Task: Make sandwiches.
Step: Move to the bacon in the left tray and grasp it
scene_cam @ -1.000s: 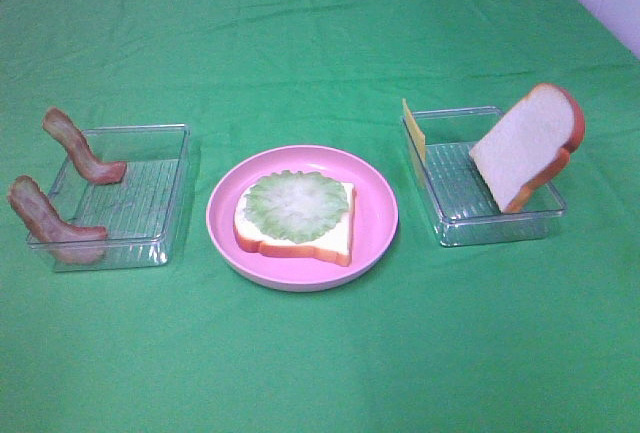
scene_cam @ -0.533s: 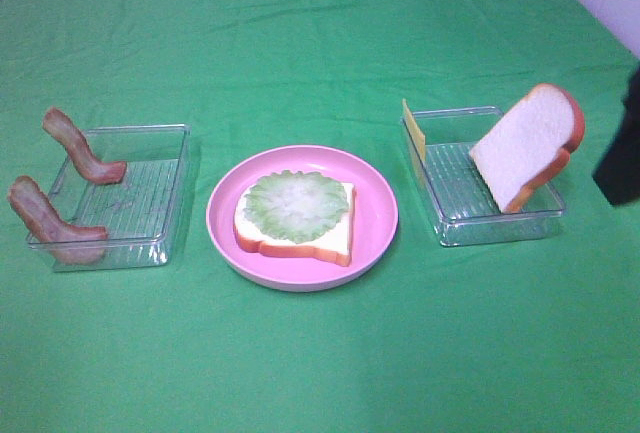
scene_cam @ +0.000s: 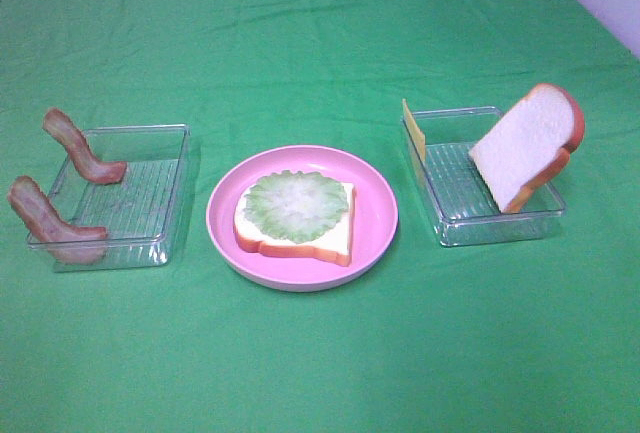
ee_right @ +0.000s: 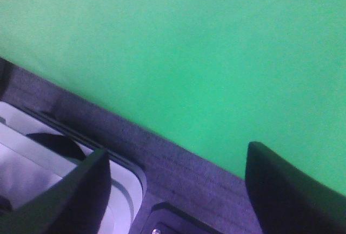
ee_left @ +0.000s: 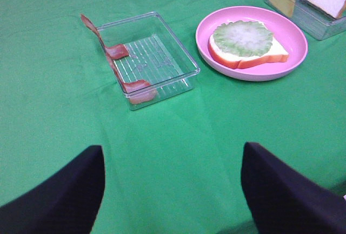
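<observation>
The sandwich (scene_cam: 295, 223) is half built. In the middle of the overhead frame a bread slice (scene_cam: 335, 241) lies flat on the pink plate (scene_cam: 384, 215) with a round of lettuce (scene_cam: 297, 205) on top, a level base ready for the next layers. At the left of that frame, two bacon strips (scene_cam: 82, 150) hang over the outer wall of a clear tray (scene_cam: 160, 193), their ends sticking up above the rim. At the right, a cheese square (scene_cam: 414, 131) stands on edge against the wall of a second tray (scene_cam: 455, 225), and a second bread slice (scene_cam: 525, 148) leans tilted on that tray's far rim. The pieces seem propped this way so that each offers a raised edge to pinch instead of lying flat. Neither arm shows in the overhead frame. The left gripper (ee_left: 173, 191) has its jaws spread wide with nothing between them, above bare green cloth (scene_cam: 320, 53) and well apart from the bacon tray. The right gripper (ee_right: 175, 191) is likewise spread and empty, out by the table's edge, so it is probably waiting.
</observation>
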Motion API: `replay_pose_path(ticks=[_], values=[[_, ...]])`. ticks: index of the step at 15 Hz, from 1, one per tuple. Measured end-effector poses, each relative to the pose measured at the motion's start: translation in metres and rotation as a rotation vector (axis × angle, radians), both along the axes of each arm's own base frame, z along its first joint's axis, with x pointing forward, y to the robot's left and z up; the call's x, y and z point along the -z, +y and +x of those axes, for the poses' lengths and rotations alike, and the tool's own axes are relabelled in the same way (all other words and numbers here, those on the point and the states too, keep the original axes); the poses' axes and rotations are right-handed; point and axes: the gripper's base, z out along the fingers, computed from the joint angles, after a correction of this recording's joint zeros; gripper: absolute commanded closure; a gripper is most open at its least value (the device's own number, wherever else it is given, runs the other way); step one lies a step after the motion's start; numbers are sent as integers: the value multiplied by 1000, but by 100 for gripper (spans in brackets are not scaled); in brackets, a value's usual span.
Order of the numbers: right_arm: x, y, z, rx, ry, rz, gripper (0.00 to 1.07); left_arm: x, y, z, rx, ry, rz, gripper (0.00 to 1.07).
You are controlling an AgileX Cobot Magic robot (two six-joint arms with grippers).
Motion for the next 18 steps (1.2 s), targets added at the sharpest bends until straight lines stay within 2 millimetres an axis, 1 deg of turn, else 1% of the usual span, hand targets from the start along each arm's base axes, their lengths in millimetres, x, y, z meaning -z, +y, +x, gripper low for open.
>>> replay_pose_path(ticks=[2,5,6,7,9,10,12,13,15,16,17,18], values=[[1,-7,-17,-29,-124,67,40,0,0,0,0,0,0,38],[12,-18,-38,-37,-277,146,40,0,0,0,0,0,0,38],[14,-21,-45,-36,-328,172,40,0,0,1,-1,5,-2,38],[14,-26,-54,-36,-396,206,40,-1,-3,6,-14,47,-9,38],[15,-32,-64,-35,-464,239,40,-9,-9,17,-38,106,-30,38],[15,-35,-68,-32,-498,245,40,-15,-13,26,-57,138,-48,38],[15,-37,-69,-25,-520,233,40,-27,-22,47,-117,227,-73,38],[15,-37,-69,-24,-523,232,40,-34,-28,61,-153,291,-85,38],[16,-37,-68,-24,-521,231,40,-45,-42,91,-204,411,-52,38],[16,-37,-68,-24,-521,231,40,-48,-46,100,-215,435,-38,38],[16,-37,-68,-24,-522,231,40,-55,-55,124,-249,503,21,38],[16,-37,-68,-24,-522,231,40,-57,-58,133,-261,525,43,38]])
